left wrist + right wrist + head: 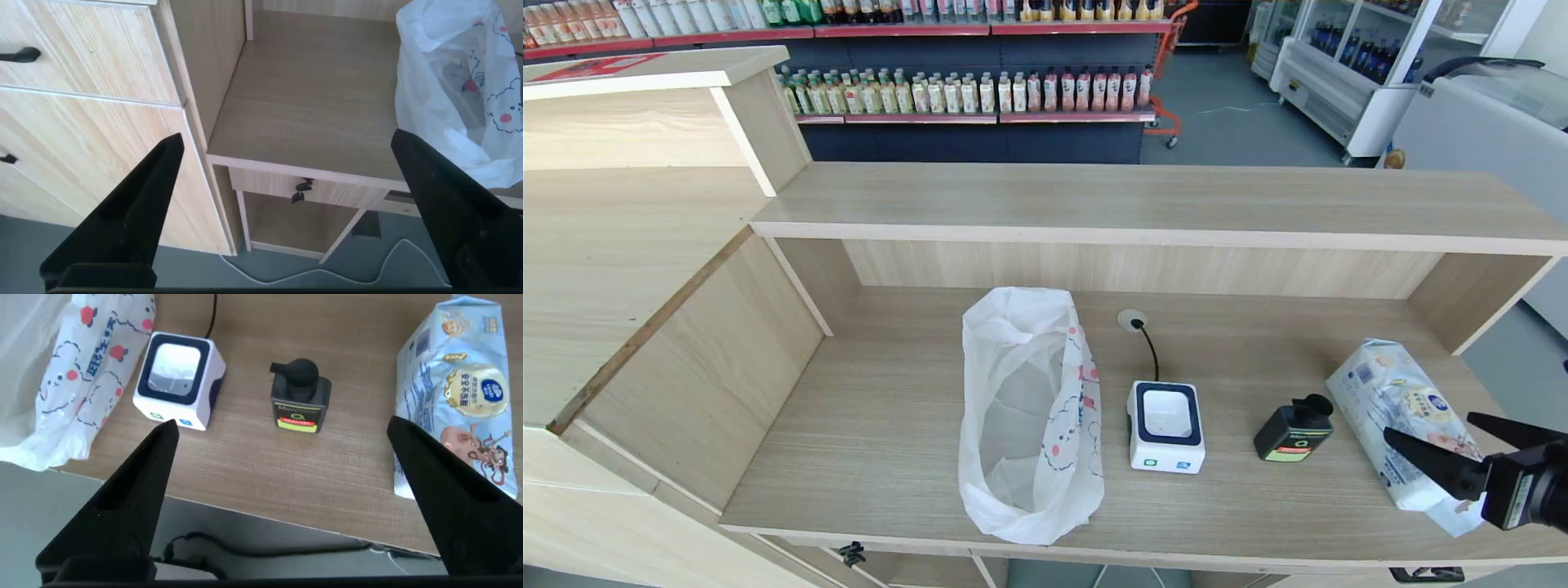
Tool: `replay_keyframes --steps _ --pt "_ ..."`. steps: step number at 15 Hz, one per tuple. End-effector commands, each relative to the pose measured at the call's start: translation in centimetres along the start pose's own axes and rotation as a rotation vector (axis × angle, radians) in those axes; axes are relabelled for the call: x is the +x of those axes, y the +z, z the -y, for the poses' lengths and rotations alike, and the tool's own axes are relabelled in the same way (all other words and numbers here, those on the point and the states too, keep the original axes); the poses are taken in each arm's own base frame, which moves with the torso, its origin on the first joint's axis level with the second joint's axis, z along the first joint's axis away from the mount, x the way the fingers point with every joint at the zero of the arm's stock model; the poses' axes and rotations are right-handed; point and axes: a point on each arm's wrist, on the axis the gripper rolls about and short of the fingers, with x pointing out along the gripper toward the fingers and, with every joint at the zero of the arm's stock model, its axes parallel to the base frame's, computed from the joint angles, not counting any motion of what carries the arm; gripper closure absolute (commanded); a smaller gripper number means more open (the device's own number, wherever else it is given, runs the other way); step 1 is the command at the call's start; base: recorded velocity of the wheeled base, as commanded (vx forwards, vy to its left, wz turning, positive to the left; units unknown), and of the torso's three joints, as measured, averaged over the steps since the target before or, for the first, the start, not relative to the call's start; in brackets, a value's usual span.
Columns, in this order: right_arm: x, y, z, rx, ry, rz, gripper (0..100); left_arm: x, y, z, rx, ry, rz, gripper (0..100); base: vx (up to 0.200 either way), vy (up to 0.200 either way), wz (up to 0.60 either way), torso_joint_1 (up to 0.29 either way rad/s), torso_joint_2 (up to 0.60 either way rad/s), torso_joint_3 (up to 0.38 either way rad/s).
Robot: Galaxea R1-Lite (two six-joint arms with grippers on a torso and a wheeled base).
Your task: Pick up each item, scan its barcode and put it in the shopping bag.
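A white plastic shopping bag (1029,416) with cartoon prints stands open on the wooden counter, left of a white barcode scanner (1166,425). Right of the scanner sits a small dark bottle (1293,430) with a black cap and a yellow-green label. Further right lies a long white and blue packet (1403,423). My right gripper (1450,447) hovers open at the counter's right front, over the packet's near end. In the right wrist view the scanner (178,380), bottle (300,398) and packet (460,392) lie beyond its fingers. My left gripper (290,208) is open, off the counter's left front corner, with the bag (462,86) nearby.
A raised shelf (1160,204) runs along the counter's back, and a side wall panel (711,359) closes its left. The scanner's black cable (1150,349) leads to a grommet behind it. Drawers (73,122) stand left of the counter.
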Motion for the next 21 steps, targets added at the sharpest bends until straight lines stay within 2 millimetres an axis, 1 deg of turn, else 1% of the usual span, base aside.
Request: replay_keyframes --steps 1,5,7,8,10,11,12,14,16,21 --pt "2.5 -2.7 1.0 0.015 -0.012 -0.186 0 0.0 0.0 0.0 0.000 0.001 0.001 0 0.000 0.000 0.00 0.000 0.00 0.000" --pt "3.7 -3.4 2.1 0.024 0.021 -0.238 0 0.0 0.0 0.0 0.000 0.001 0.001 0 0.000 0.000 0.00 0.000 0.00 0.000" --pt "5.0 -3.3 3.3 0.027 0.080 -0.226 0 0.0 0.0 0.0 0.000 0.001 0.001 0 0.000 0.000 0.00 0.000 0.00 0.000" --pt "6.7 -3.1 4.5 0.013 0.109 -0.195 0 0.0 0.0 0.0 0.000 0.001 0.001 0 0.000 0.000 0.00 0.000 0.00 0.000" --pt "9.4 -3.1 6.5 -0.022 0.091 -0.145 0 0.0 0.0 0.0 0.000 0.001 0.001 0 0.000 0.000 0.00 0.000 0.00 0.000" --pt "10.2 -3.2 7.1 -0.025 0.086 -0.132 0 0.0 0.0 0.0 0.000 0.001 -0.001 0 0.000 0.000 0.00 0.000 0.00 0.000" --pt "10.8 -3.1 7.4 -0.024 0.098 -0.128 0 0.0 0.0 0.0 0.000 0.001 0.001 0 0.000 0.000 0.00 0.000 0.00 0.000" --pt "11.8 -3.4 7.5 -0.026 0.175 -0.121 0 0.0 0.0 0.0 0.000 0.000 0.001 0 0.000 0.000 0.00 0.000 0.00 0.000" --pt "12.5 -3.7 7.6 -0.041 0.194 -0.126 0 0.0 0.0 0.0 0.000 0.001 0.001 0 0.000 0.000 0.00 0.000 0.00 0.000" --pt "12.9 -4.5 7.7 -0.042 0.223 -0.148 0 0.0 0.0 0.0 0.000 0.001 0.001 0 0.000 0.000 0.00 0.000 0.00 0.000"
